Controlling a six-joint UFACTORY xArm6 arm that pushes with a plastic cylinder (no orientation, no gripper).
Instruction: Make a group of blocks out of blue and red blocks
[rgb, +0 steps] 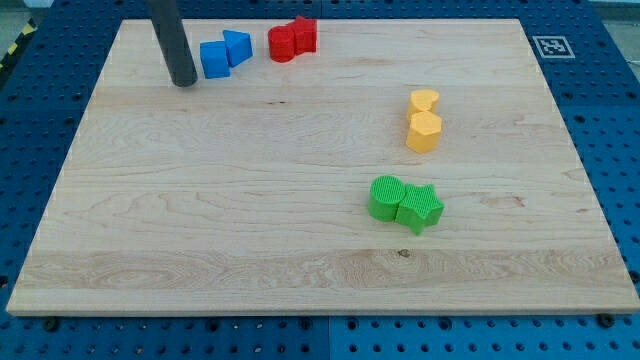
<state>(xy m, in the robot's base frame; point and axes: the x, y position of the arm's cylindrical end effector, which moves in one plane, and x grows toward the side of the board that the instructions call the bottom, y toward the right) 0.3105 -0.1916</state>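
Note:
Two blue blocks touch each other near the view's top left: a blue cube and a blue angular block just to its right. Two red blocks touch each other a short gap to their right: a rounded red block and a red star-like block. My tip stands on the board just left of the blue cube, close to it; I cannot tell whether it touches.
Two yellow blocks sit together at the view's right of centre. Two green blocks sit together below them. The wooden board lies on a blue pegboard table; a marker tag is at the board's top right corner.

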